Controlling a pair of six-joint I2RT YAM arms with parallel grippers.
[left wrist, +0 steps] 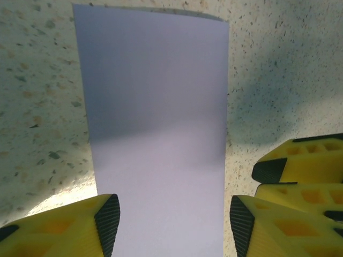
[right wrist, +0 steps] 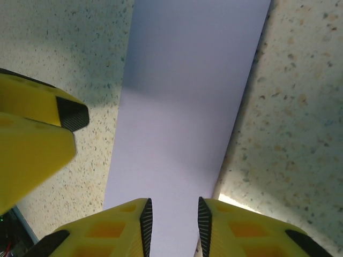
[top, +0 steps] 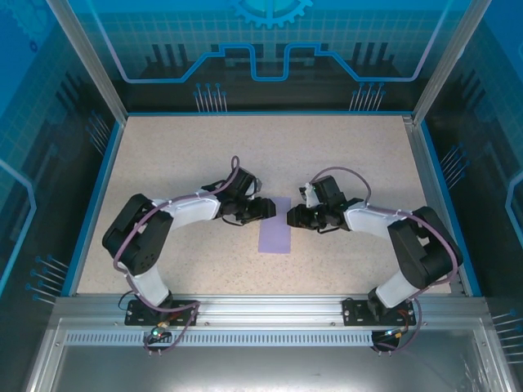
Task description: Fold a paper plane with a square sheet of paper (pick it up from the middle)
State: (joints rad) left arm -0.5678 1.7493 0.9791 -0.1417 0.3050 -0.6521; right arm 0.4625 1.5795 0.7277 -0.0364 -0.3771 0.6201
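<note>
Under both pairs of parted jaws, the paper (left wrist: 155, 123) has its near end cropped.

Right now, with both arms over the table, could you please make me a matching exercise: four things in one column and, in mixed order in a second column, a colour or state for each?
Column A
1. sheet of paper
2. left gripper
3. right gripper
4. table

Column B
a. jaws only a little apart, above the paper
b. speckled beige
c. lavender, lying flat between the two arms
d. jaws wide apart, one on each side of the paper

Pairs: 1-c, 2-d, 3-a, 4-b
</note>
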